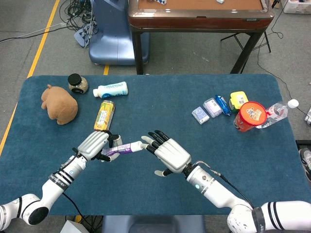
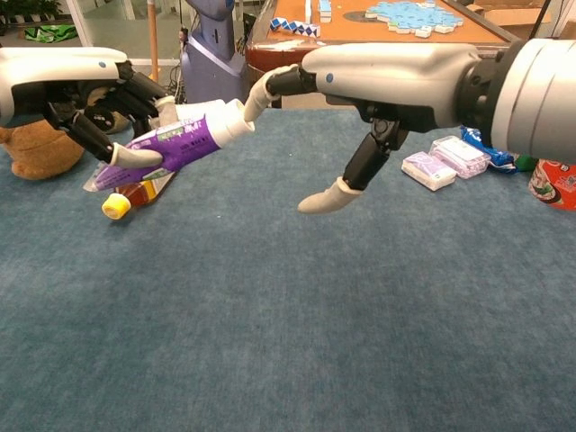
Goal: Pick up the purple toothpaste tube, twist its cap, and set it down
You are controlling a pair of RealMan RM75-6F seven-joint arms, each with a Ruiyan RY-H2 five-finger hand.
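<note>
The left hand (image 1: 95,144) grips the tube (image 2: 180,141) off the table (image 1: 160,160), cap (image 2: 232,114) end pointing toward the right hand (image 1: 167,153). That hand holds nothing: its fingers are apart, with one fingertip (image 2: 256,96) touching the cap and the thumb hanging below.

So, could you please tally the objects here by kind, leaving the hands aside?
Bottles: 3
Packs: 4
Tube: 1
Plush toy: 1
Jar: 1
Cup: 1
Total: 11
</note>
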